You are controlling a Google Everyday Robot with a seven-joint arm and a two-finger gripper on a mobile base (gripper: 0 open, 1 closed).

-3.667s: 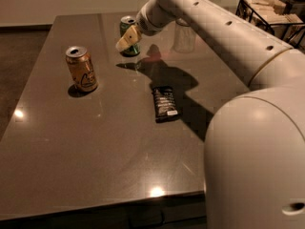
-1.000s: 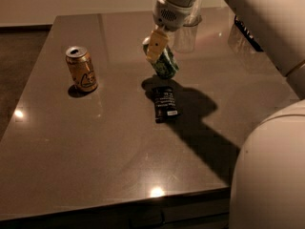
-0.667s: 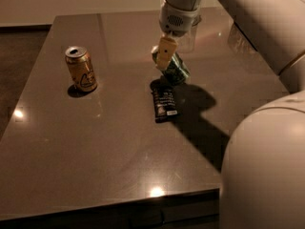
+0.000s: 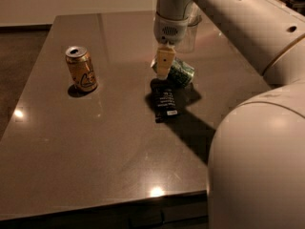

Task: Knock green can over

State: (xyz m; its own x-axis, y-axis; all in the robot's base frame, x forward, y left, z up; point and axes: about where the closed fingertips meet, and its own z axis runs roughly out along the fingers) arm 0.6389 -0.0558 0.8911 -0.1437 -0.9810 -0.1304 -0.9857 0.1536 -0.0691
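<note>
I can read no word or number anywhere from here. The orange-gold aluminium drink can (image 4: 81,70) standing on the dark grey surface (image 4: 95,142) carries a dark looping mark that I can't resolve into letters. The flat black snack packet (image 4: 163,103) has pale print too small to read. The light-green aluminium drink can (image 4: 181,73) shows only darker green scribbles. The jaws hang right beside that green can, just above the packet's far end.

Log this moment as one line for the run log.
gripper: low, at green can | green can: tipped on its side, beside black packet | orange can: upright, apart
</note>
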